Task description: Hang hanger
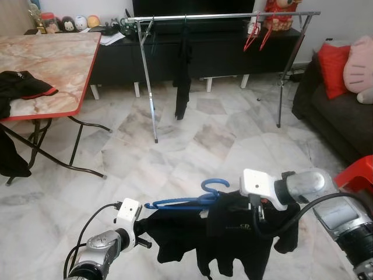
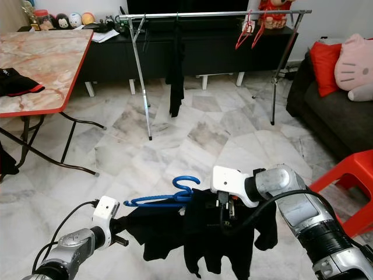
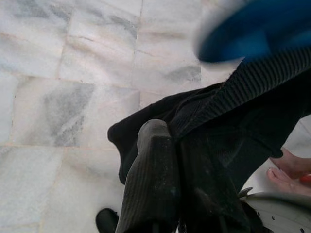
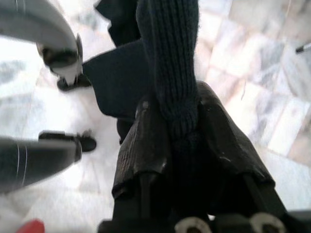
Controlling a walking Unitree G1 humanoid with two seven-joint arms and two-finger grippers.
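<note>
Blue plastic: the hanger (image 1: 192, 198) sits low in front of us, hook up, with a black garment (image 1: 233, 239) draped from it above the marble floor (image 1: 192, 146). We see the right gripper (image 4: 177, 131) clamped on a ribbed black fold of that garment, fingers closed around the cloth. The left gripper (image 3: 165, 160) pinches the garment's other end just under the hanger's arm; its fingers are closed on the fabric too. Ahead, well apart from us, stands the metal clothes rack (image 1: 221, 16), with a dark garment (image 1: 182, 76) hanging from its rail and red hangers (image 1: 256, 32) near its right end. A red-edged folding table (image 1: 46, 64) with black clothing on it stands to the left. A dark sofa (image 1: 338, 116) with a red cushion (image 1: 335, 67) lies right.
</note>
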